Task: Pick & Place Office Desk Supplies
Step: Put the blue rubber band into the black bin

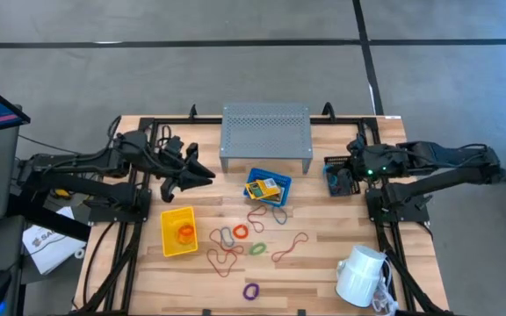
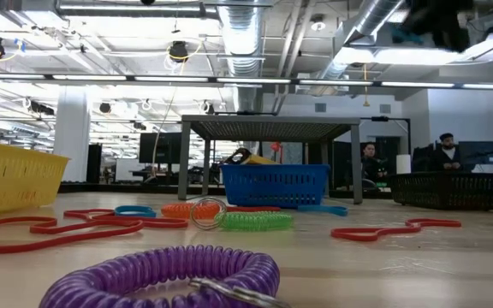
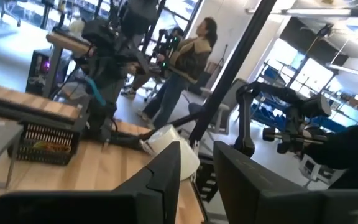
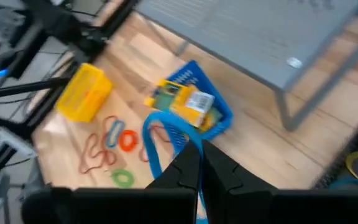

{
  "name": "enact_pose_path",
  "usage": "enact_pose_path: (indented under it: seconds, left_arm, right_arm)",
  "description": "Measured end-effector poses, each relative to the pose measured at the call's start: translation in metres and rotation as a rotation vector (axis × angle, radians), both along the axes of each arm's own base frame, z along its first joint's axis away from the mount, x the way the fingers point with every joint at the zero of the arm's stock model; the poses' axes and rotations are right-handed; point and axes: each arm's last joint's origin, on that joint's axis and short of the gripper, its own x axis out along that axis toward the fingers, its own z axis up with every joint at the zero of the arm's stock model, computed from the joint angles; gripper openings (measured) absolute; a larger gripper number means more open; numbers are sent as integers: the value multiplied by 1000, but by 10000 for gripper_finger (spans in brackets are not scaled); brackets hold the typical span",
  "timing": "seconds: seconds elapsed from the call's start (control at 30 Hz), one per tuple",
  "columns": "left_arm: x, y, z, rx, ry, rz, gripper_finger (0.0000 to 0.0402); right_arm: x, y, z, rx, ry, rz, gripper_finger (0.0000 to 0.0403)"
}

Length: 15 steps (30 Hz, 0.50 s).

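I'm in the carry-and-drop part of the sort. The right gripper point(image 1: 339, 174) sits right of centre in the high view, over or just beside the black mesh bin point(image 1: 330, 187). Its fingers are closed, and in the right wrist view they appear to pinch a thin blue loop point(image 4: 156, 138) that hangs out ahead of them. The left gripper point(image 1: 202, 175) hangs above the worktop point(image 1: 323, 281) at centre left, just above the yellow bin point(image 1: 178, 231) in the frame. Its fingers stand a little apart with nothing between them. The yellow bin already holds an orange loop point(image 1: 185, 233), and the blue bin point(image 1: 268, 187) at centre carries the yellow printed packets point(image 1: 264, 185). The other loops lie loose in the lower middle of the frame: an orange one point(image 1: 240, 231), a green one point(image 1: 257, 249), some red and blue ones point(image 1: 289, 250) and a purple one point(image 1: 251, 290) nearest the bottom edge. As I judge it, the next move is to centre the right gripper over the mesh bin, lower it and let the blue loop fall inside. The loop is floppy, so I'd watch that it clears the rim. After that the left gripper can drop onto the nearest loose loop.
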Motion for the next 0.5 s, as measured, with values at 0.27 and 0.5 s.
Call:
enact_pose_path:
  seconds: [0.27,0.5]
  left_arm:
    - [4,0,-10,44,17,2,89]
    - [6,1,-40,-31,-1,20,89]
  right_arm:
    - [-1,-12,-36,42,106,-103,0]
    - [-13,-19,-64,130,202,-173,0]
